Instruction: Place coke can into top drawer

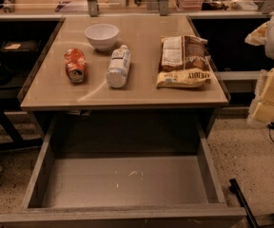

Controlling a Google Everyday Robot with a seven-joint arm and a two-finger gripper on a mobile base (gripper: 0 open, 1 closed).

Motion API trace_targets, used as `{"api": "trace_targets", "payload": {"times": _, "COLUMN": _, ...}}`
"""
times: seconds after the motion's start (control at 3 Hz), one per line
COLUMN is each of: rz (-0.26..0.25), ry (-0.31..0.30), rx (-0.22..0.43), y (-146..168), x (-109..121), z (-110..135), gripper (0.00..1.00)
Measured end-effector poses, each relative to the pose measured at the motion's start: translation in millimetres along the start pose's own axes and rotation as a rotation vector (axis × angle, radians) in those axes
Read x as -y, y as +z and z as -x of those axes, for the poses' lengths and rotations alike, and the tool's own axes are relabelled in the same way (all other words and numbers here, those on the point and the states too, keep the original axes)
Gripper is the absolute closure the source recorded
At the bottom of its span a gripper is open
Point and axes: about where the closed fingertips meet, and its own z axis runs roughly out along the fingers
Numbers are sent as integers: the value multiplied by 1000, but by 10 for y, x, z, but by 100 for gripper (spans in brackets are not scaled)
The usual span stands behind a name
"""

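Note:
The coke can (75, 64) lies on its side on the left part of the tabletop (141, 91), red-orange and dented, its silver end toward me. The top drawer (37, 175) is pulled wide open below the table's front edge, and its scuffed grey bottom holds nothing. My gripper (266, 107) hangs at the far right of the view, beside the table's right edge and above the floor. It is well away from the can and holds nothing that I can see.
A white plastic bottle (119, 66) lies just right of the can. A white bowl (102, 35) stands behind both. One snack bag lies on the right of the table. A cluttered counter runs along the back. Cables lie on the floor at the right.

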Motion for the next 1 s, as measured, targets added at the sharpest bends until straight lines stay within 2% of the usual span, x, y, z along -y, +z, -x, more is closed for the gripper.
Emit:
{"api": "trace_targets", "payload": {"times": 0.33, "rz": -4, "ry": -4, "rx": 14, "y": -8, "x": 0, "z": 95, "gripper": 0}}
{"api": "trace_targets", "payload": {"times": 0.67, "rz": 44, "ry": -23, "rx": 26, "y": 75, "x": 40, "z": 459, "gripper": 0}}
{"api": "trace_targets", "payload": {"times": 1.0, "rz": 104, "ry": -79, "rx": 64, "y": 172, "x": 11, "z": 1038, "gripper": 0}}
